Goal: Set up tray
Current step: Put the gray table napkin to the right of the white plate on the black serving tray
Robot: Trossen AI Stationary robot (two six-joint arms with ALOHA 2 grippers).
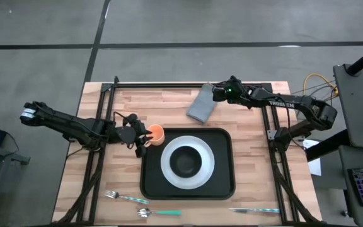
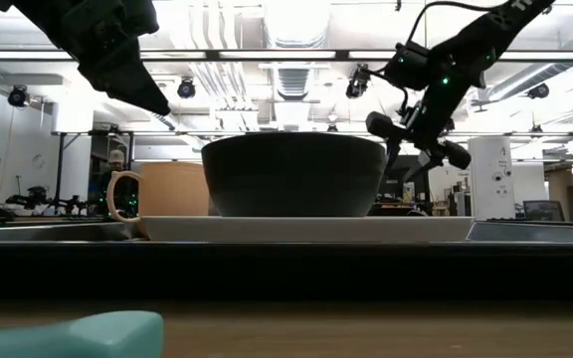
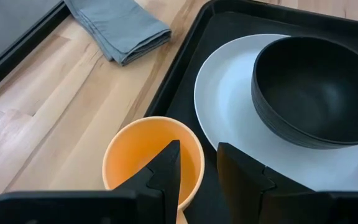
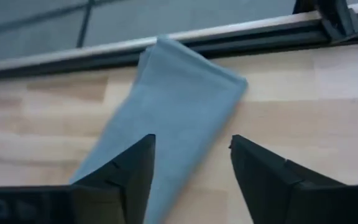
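Observation:
The black tray (image 1: 225, 184) lies at the table's middle and carries a white plate (image 1: 168, 162) with a black bowl (image 1: 186, 162) on it. My left gripper (image 1: 142, 137) is at the tray's far-left corner, part open above an orange cup (image 1: 157, 132). In the left wrist view the cup (image 3: 135, 155) overlaps the tray's rim (image 3: 185, 68). A folded grey napkin (image 1: 201, 106) lies flat on the wood near the far edge. My right gripper (image 1: 218, 94) hangs open above the napkin (image 4: 179, 99), its fingers apart, one over it and one over the wood beside it, touching nothing. My left gripper (image 3: 197, 149) is not touching the orange cup. The fingers slant down from the table's left. The cup stays upright.
A fork (image 1: 121, 197), a spoon (image 1: 159, 212) and a knife (image 1: 254, 210) lie along the table's near edge. Black frame rails run along the table's left, right and far sides. Bare wood shows left and right of the tray.

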